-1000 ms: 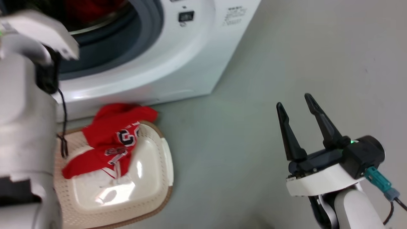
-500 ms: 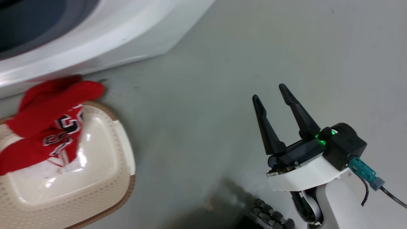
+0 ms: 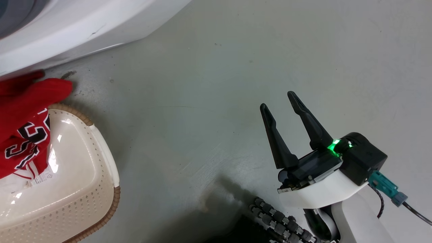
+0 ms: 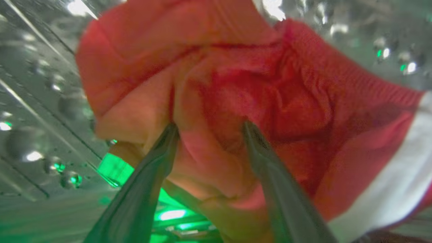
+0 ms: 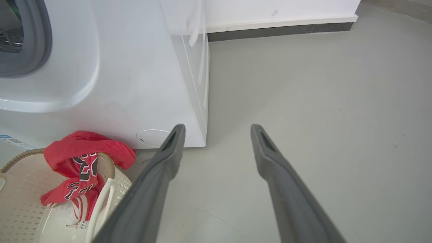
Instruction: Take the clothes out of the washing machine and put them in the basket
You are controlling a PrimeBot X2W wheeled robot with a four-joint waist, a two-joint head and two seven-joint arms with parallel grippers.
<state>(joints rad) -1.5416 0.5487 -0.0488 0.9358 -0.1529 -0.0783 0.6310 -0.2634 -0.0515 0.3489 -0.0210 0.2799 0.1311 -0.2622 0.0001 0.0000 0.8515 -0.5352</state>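
left pincer (image 4: 209, 126): fingers spread apart, not clenched, tips against the plain red garment (image 4: 270, 84) with white edge, which lies directly ahead of it inside the steel drum (image 4: 30, 101). right pincer (image 3: 277, 100): released, empty, over the floor (image 3: 202, 84). numbered red garment (image 3: 20, 111) drapes over the rim of the basket (image 3: 101, 162), well to that pincer's left, beside the washing machine (image 3: 67, 27).

numbered red garment (image 3: 23, 111): draped over basket (image 3: 114, 199) | plain red garment (image 4: 256, 77): inside washer drum (image 4: 30, 67)
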